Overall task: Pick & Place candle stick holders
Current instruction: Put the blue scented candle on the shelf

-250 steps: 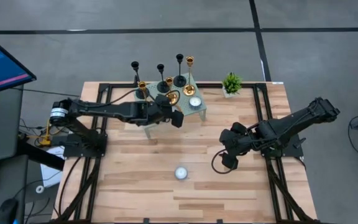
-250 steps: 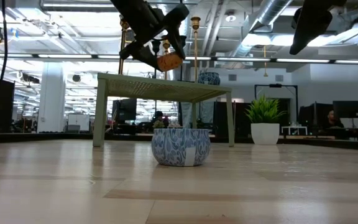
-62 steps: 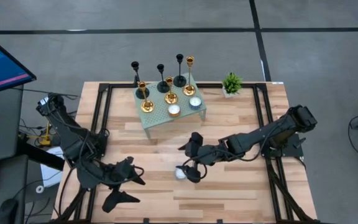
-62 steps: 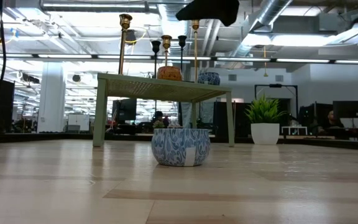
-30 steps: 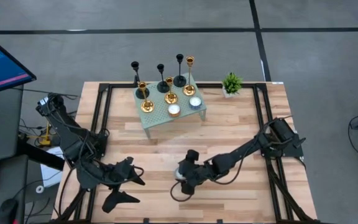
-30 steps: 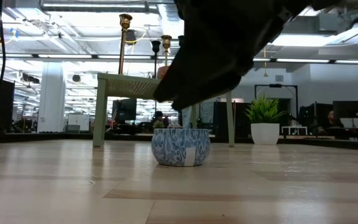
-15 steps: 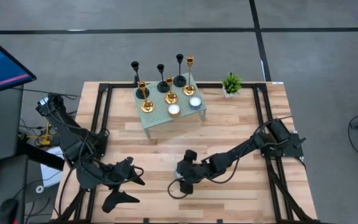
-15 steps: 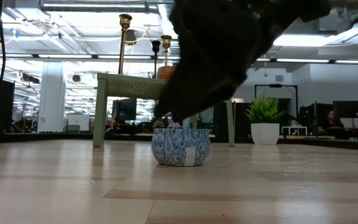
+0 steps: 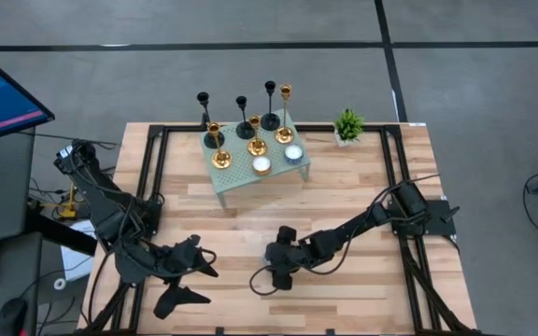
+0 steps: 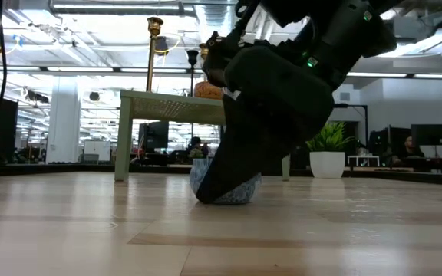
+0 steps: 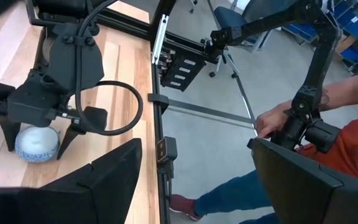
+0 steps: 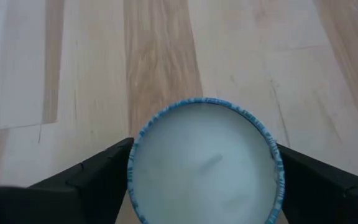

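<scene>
The candle stick holders, black point(image 9: 241, 105) and gold point(image 9: 256, 146), stand on their disc bases on a small green table point(image 9: 236, 175) at the far middle. Lower down on the wooden table sits a round blue-patterned candle point(image 12: 204, 168). My right gripper point(image 9: 272, 266) is over it, tipped down and open, with one finger on either side of it point(image 11: 37, 142). In the low view the gripper point(image 10: 225, 184) covers most of the candle point(image 10: 240, 192). My left gripper point(image 9: 180, 280) waits open near the table's near left corner. My right gripper comes at the candle slanting down from the table's right side. Its fingertips point(image 12: 120, 158) stand level with the candle's rim point(image 12: 134, 146) on two opposite sides. I cannot tell whether they touch it. The candle sits flat on the table.
A white tealight point(image 9: 261, 165) and a blue-rimmed one point(image 9: 293, 154) share the green table. A potted plant point(image 9: 347, 126) stands at the far right. A monitor point(image 9: 3, 93) is off the left edge. A person point(image 11: 334, 134) stands beyond the table.
My right gripper has come down over the candle and tipped further downward; its fingers now stand on either side of the candle. The candle has stayed where it was.
</scene>
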`<state>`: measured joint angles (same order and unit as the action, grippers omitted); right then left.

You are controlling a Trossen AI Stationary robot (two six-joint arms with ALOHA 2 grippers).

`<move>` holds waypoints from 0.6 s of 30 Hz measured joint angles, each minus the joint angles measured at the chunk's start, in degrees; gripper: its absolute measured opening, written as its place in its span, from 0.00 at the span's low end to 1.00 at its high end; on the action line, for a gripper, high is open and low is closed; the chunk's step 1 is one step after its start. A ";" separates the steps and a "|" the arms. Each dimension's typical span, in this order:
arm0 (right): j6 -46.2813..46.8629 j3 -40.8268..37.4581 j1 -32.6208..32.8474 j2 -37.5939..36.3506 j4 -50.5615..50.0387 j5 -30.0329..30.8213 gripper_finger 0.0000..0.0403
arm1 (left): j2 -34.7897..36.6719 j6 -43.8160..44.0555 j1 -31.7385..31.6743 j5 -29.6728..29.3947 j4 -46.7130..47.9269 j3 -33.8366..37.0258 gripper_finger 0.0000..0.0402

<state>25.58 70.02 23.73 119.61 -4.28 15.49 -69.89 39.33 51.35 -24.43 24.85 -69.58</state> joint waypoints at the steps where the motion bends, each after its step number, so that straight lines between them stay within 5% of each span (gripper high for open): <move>1: 0.00 0.00 0.00 0.02 0.01 0.04 0.81 | 0.00 -0.02 0.01 -0.08 0.00 0.00 0.77; 7: 0.38 0.00 0.02 -0.10 0.10 -0.04 0.71 | 0.00 -0.04 0.02 -0.44 0.02 0.00 0.77; 18: 1.11 4.17 -0.93 -5.10 -3.51 -0.76 0.74 | 0.00 -0.02 0.00 -0.42 0.02 0.00 0.77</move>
<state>26.69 74.19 22.80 114.51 -7.80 14.73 -69.89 39.31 51.35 -24.84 24.86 -69.58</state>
